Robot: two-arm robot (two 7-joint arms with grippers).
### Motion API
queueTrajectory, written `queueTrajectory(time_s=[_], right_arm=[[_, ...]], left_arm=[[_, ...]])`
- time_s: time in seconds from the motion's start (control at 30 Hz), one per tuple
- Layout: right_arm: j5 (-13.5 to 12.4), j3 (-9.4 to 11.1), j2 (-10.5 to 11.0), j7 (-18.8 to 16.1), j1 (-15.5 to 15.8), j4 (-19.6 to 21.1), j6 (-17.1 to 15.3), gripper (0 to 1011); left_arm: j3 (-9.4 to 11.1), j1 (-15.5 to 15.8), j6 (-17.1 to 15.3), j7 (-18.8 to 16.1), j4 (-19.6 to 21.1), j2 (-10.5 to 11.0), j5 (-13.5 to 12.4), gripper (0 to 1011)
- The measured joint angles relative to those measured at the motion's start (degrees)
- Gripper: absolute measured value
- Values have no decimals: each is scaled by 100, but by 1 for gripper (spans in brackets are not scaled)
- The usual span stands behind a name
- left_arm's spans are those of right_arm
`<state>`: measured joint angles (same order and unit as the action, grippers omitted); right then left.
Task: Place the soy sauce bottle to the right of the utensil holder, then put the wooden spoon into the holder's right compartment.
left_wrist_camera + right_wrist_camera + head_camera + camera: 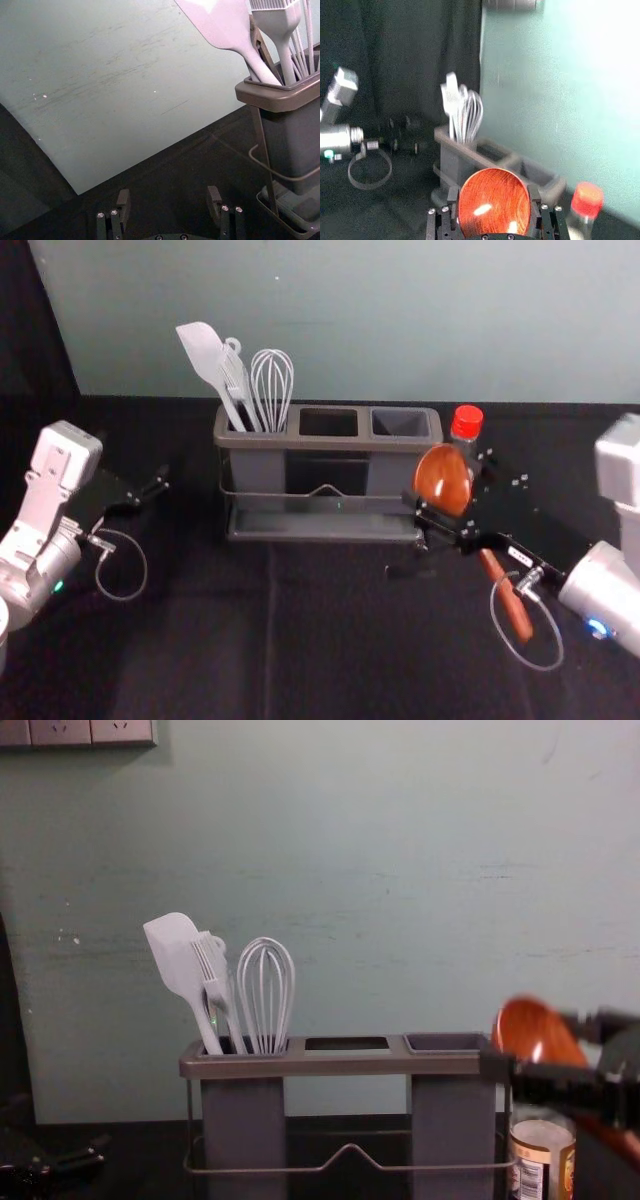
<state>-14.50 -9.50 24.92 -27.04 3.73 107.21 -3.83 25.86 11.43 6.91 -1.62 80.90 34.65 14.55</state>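
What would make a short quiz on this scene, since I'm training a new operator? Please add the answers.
1. Which compartment of the holder has the whisk in it?
a) middle
b) right
c) left
2. Fill in the missing word: the bottle at the holder's right end has a ____ cap.
3. True or false: the right claw, in front of the bottle, grips the spoon, while the left claw, off to the left of the holder, is open and empty.

Key: 1 c; 2 red; 3 true.
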Motion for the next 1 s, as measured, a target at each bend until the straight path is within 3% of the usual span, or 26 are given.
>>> queueTrajectory(time_s=[0.1, 0.2, 0.3, 0.43, 1.0], right_arm=[[31, 5, -38, 3, 73, -61, 645, 838], [139, 2, -149, 123, 172, -183, 1609, 838], [151, 1, -231, 192, 218, -269, 2204, 838], [24, 19, -308, 208, 246, -377, 2714, 838], [-90, 38, -334, 207, 255, -407, 2799, 838]], left_arm=[[0, 0, 0, 0, 0, 0, 0, 1005], [0, 0, 0, 0, 0, 0, 0, 1005], [0, 0, 0, 0, 0, 0, 0, 1005], [0, 0, 0, 0, 0, 0, 0, 1005], [0, 0, 0, 0, 0, 0, 0, 1005]])
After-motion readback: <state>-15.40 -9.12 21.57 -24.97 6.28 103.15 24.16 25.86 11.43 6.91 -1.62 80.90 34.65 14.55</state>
